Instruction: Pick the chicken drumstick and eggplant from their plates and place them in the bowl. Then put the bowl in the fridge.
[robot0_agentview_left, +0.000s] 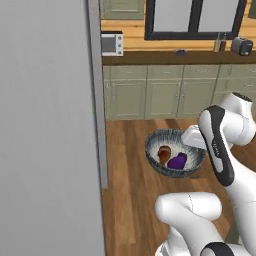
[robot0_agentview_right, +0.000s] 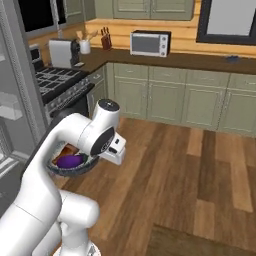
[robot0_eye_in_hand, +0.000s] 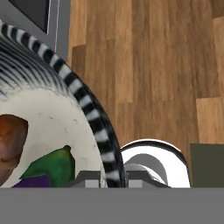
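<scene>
We see the bowl (robot0_agentview_left: 175, 152) held up in the air over the wooden floor (robot0_agentview_left: 131, 190). It is dark and stripy outside and pale inside. Our gripper (robot0_eye_in_hand: 114, 177) is pinched tight on the bowl's rim, with one finger inside the rim and one outside.

Inside the bowl sit two foods. The chicken drumstick (robot0_agentview_left: 164, 154) is reddish brown and lies on the left side in the left base view. The eggplant (robot0_agentview_left: 177, 161) is shiny purple and lies right next to it, touching it. In the hand view we see the eggplant's green top (robot0_eye_in_hand: 52, 166) close by the fingers, and the brown drumstick (robot0_eye_in_hand: 11, 142) beside it.

From the right base view the bowl (robot0_agentview_right: 67, 167) peeks out from behind our white arm (robot0_agentview_right: 70, 140), with the purple eggplant (robot0_agentview_right: 69, 160) showing in it.

A big grey fridge door (robot0_agentview_left: 47, 130) stands on the left in the left base view, near the bowl but not touching it. Far behind are green-grey cabinets (robot0_agentview_left: 165, 92), a dark counter (robot0_agentview_left: 170, 57) and a microwave (robot0_agentview_right: 150, 43). A stove (robot0_agentview_right: 55, 82) stands on the left in the right base view.
</scene>
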